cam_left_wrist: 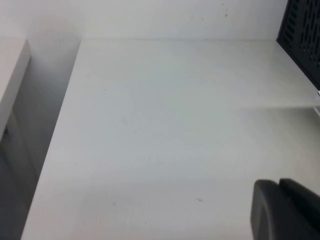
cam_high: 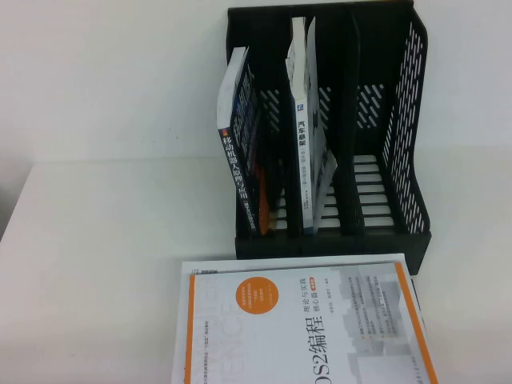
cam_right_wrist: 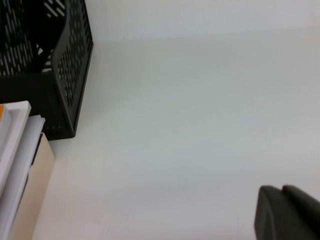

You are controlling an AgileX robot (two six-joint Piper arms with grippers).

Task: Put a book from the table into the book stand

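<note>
A white book with an orange border (cam_high: pixel 304 328) lies flat on the table's near edge, in front of the black book stand (cam_high: pixel 404 160). The stand's left slot holds a leaning blue-and-white book (cam_high: pixel 240 152), its middle slot holds an upright white book (cam_high: pixel 304 120), and its right slot is empty. Neither gripper shows in the high view. My left gripper (cam_left_wrist: pixel 279 183) hangs shut and empty over bare table, left of the stand (cam_left_wrist: pixel 305 35). My right gripper (cam_right_wrist: pixel 281 189) hangs shut and empty over bare table, right of the stand (cam_right_wrist: pixel 65 65) and the flat book's edge (cam_right_wrist: pixel 17 150).
The white table (cam_high: pixel 104 264) meets a white wall behind the stand. The table's left edge (cam_left_wrist: pixel 55 145) drops off beside a lower white surface (cam_left_wrist: pixel 10 70). A thick book with beige page edges lies under the flat book.
</note>
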